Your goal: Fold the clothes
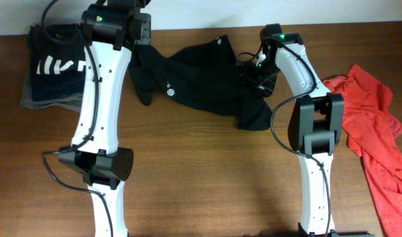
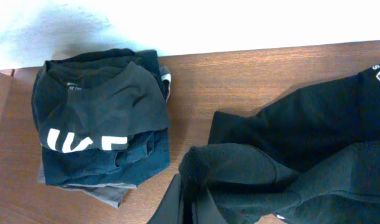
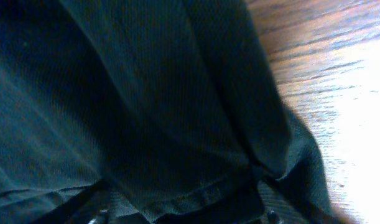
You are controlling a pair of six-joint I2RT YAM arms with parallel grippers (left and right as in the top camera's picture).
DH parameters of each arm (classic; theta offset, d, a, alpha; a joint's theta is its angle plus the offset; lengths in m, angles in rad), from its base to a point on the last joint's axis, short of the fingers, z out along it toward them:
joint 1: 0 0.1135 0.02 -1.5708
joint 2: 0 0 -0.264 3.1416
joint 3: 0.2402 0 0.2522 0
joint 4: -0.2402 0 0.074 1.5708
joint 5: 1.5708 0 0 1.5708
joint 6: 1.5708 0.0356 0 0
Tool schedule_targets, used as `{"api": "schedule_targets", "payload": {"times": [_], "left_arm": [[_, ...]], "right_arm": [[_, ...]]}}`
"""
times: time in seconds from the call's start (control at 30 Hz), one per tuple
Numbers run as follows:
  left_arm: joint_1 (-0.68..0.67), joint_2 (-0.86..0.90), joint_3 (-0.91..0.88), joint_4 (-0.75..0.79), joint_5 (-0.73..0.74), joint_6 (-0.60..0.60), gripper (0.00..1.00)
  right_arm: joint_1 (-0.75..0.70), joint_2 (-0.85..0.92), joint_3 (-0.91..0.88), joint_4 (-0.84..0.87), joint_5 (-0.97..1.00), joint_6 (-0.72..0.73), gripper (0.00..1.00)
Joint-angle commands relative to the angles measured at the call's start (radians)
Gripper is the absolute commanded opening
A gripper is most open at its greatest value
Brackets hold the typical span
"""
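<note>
The large black garment (image 1: 201,82) with a small white logo (image 1: 169,92) lies crumpled across the back middle of the table. My left gripper (image 1: 139,51) is shut on its left edge; in the left wrist view the closed gripper (image 2: 185,208) pinches a fold of the black garment (image 2: 301,143). My right gripper (image 1: 253,74) is down on the garment's right part. In the right wrist view black fabric (image 3: 146,93) fills the frame, and the right gripper (image 3: 171,211) stands wide with cloth bunched between its fingers. An orange-red shirt (image 1: 378,125) lies loose at the far right.
A stack of folded dark clothes (image 1: 56,66) (image 2: 96,124) sits at the back left corner, close to the left gripper. The wall runs along the table's back edge. Bare wood (image 1: 207,178) spreads between the two arm bases at the front.
</note>
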Motion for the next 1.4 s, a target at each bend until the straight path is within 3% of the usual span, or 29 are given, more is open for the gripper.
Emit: {"api": "schedule_targets", "payload": {"times": [0.0, 0.43, 0.67, 0.87, 1.13, 1.37], "left_arm": [[0.006, -0.02, -0.005, 0.002, 0.001, -0.013, 0.01], [0.006, -0.02, -0.005, 0.032, 0.001, -0.013, 0.01], [0.006, -0.02, -0.005, 0.209, 0.002, -0.009, 0.01], [0.006, -0.02, -0.011, 0.467, 0.115, 0.113, 0.01], [0.02, -0.019, -0.011, 0.723, 0.117, 0.211, 0.0], [0.043, -0.019, -0.011, 0.766, 0.158, 0.232, 0.01]], "right_arm": [[0.004, -0.007, -0.005, 0.008, 0.036, 0.012, 0.67], [-0.037, -0.012, 0.092, 0.006, 0.057, 0.012, 0.04], [-0.098, -0.012, 0.249, 0.019, 0.057, 0.007, 0.04], [-0.167, -0.012, 0.459, 0.096, 0.053, 0.007, 0.04], [-0.251, -0.012, 0.655, 0.249, -0.059, -0.001, 0.04], [-0.317, -0.015, 0.792, 0.17, -0.079, -0.085, 0.04]]}}
